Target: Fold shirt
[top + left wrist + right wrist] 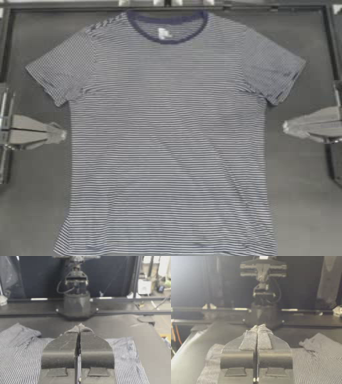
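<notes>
The striped shirt [170, 140] lies flat and spread out on the dark table, front up, navy collar [167, 27] with a white label at the far edge, both short sleeves out to the sides. My left gripper [61, 134] rests at the table's left side, just off the shirt's left edge, jaws shut and holding nothing. My right gripper [287, 126] sits mirrored at the right side, a little off the shirt's right edge, also shut and holding nothing. The left wrist view shows the shut left gripper [79, 327] above the shirt [16, 356]; the right wrist view shows the right gripper [258, 328] above the shirt [318, 361].
A metal frame rail [167, 7] runs along the table's far edge and down both sides. Bare dark table [307, 200] shows left and right of the shirt's body. Each wrist view shows the opposite arm's base across the table.
</notes>
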Robot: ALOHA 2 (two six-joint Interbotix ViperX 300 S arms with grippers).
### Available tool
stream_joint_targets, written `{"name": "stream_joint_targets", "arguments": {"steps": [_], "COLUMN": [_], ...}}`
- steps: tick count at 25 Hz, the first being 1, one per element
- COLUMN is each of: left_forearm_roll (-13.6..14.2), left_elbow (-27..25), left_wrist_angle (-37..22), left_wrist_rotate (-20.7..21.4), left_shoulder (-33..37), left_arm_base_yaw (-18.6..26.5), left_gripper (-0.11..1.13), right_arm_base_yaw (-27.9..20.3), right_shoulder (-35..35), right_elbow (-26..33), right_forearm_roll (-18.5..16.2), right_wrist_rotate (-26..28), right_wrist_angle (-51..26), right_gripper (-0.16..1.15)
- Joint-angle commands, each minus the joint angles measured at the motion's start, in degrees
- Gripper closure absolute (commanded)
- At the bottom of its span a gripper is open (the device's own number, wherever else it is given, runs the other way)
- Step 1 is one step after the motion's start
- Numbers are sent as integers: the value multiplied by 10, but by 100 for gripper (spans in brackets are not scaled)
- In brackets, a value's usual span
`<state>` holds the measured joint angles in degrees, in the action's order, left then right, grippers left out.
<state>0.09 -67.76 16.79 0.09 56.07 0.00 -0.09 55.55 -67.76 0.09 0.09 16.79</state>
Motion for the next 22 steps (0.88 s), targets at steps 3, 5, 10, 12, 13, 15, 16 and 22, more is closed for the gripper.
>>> {"name": "stream_joint_targets", "arguments": {"steps": [3,5,10,12,13,15,16,22], "left_forearm_roll": [-4,-3,-6,-18,-25,-30,-32,-38], "left_elbow": [13,14,16,19,21,22,23,47], "left_wrist_angle": [-2,-11,-31,-45,-52,-61,-64,-139], "left_wrist_rotate": [-3,-2,-6,-5,-5,-4,-4,-6], "left_shoulder": [-4,-4,-4,-4,-4,-4,-4,-7], "left_arm_base_yaw": [-6,-6,-6,-6,-6,-7,-8,-11], "left_gripper": [95,94,88,68,55,25,11,6], "right_arm_base_yaw": [4,4,6,9,11,18,18,19], "right_shoulder": [-3,-3,-3,-3,-3,-3,-3,-3], "right_elbow": [6,4,3,4,6,11,16,56], "right_forearm_roll": [1,-2,-12,-18,-19,-17,-14,3], "right_wrist_rotate": [6,7,7,7,7,10,11,15], "right_wrist_angle": [4,-1,-5,-16,-25,-41,-52,-179], "right_gripper": [93,88,82,68,58,34,22,-2]}}
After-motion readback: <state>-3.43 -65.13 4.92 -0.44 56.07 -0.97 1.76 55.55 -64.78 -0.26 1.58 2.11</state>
